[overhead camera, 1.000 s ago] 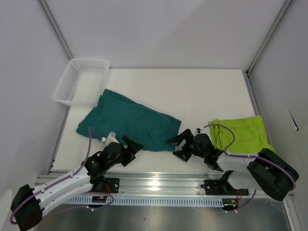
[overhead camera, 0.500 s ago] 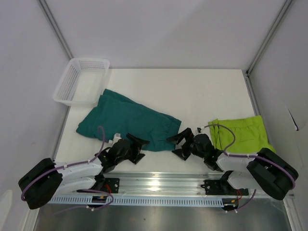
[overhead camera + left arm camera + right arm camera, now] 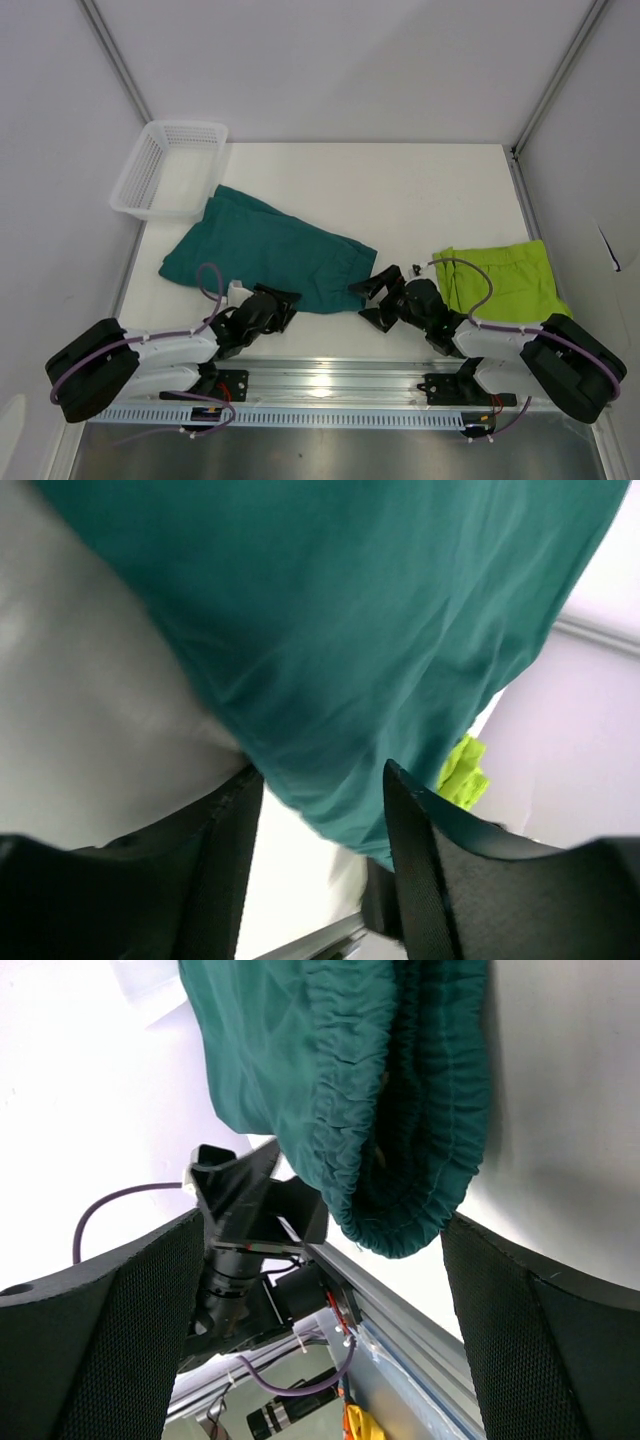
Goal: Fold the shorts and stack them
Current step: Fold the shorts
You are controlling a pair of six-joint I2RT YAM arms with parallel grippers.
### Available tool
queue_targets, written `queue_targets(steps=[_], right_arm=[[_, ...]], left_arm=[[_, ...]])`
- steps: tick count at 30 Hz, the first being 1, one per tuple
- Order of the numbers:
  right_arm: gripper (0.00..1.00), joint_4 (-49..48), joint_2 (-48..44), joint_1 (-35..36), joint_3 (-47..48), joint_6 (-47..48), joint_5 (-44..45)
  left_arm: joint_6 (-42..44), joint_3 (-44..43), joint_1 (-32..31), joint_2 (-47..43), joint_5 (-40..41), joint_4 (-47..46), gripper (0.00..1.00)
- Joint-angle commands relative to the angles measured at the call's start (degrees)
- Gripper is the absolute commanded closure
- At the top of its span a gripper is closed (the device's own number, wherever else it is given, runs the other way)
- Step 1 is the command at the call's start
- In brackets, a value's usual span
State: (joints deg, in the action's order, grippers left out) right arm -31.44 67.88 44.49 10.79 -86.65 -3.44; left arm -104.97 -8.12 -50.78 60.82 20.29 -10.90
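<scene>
The dark teal shorts (image 3: pixel 265 250) lie spread on the white table, left of centre. The lime green shorts (image 3: pixel 505 280) lie flat at the right, and a bit of them shows in the left wrist view (image 3: pixel 462 775). My left gripper (image 3: pixel 283 303) sits low at the teal shorts' near hem. Its jaws are half-narrowed and still apart, with the hem (image 3: pixel 330 780) running between the fingers (image 3: pixel 420 870). My right gripper (image 3: pixel 368 300) stands wide open at the teal shorts' right end. The gathered waistband (image 3: pixel 400 1160) hangs between its fingertips, untouched.
A white mesh basket (image 3: pixel 165 168) stands at the back left, touching the teal shorts' far corner. The metal rail (image 3: pixel 330 378) with both arm bases runs along the near edge. White walls close in the table on three sides.
My left arm has dropped low and reached forward to the teal shorts' near hem, and its jaws have narrowed from wide open. The right arm has barely moved.
</scene>
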Motion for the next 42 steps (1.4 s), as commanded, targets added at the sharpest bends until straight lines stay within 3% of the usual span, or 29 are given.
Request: queue_targets(steps=[1,4,6,7,9,10,16,30,42], right_arm=[[0.02,-3.2,1.3,0.4,-1.5,-0.9,1.2],[0.02,-3.8,1.3,0.8,-2.1,-1.2,1.6],[0.02,-3.7,0.9,1.0,-2.3,-1.4,1.8],[0.02,-3.5,0.9,1.1,-2.3,-1.5,1.9],[0.02,-3.4,0.4,1.3,-2.6,-1.5,2.0],[0.02,-3.3,0.3,1.4,-2.6,-1.5,2.1],[0.01,-4.5,2.6,1.7,-2.9,-1.8,1.8],[0.04,-24.5,22.6,0.0,-1.9,-3.1,-1.2],[0.04,-21.5,25.8,-2.2,1.3,3.6,-0.7]], left_arm=[[-1.4,-0.5,-0.7,4.0,4.1,1.2,0.43],[-1.7,-1.3,-0.8,7.6,3.8,-0.8,0.41],[-2.1,-1.9,-0.8,9.4,3.7,-1.7,0.51],[-2.2,-1.7,-0.8,11.1,3.8,-3.0,0.6],[-2.1,-1.3,-0.8,12.5,3.8,-4.8,0.92],[-2.0,-0.8,-0.8,12.9,3.7,-6.0,1.0],[0.0,-1.6,-1.2,11.2,4.4,-2.7,1.0],[1.9,0.6,-2.4,-0.7,4.1,3.8,1.0],[3.3,3.6,-2.4,-6.6,2.3,4.5,1.0]])
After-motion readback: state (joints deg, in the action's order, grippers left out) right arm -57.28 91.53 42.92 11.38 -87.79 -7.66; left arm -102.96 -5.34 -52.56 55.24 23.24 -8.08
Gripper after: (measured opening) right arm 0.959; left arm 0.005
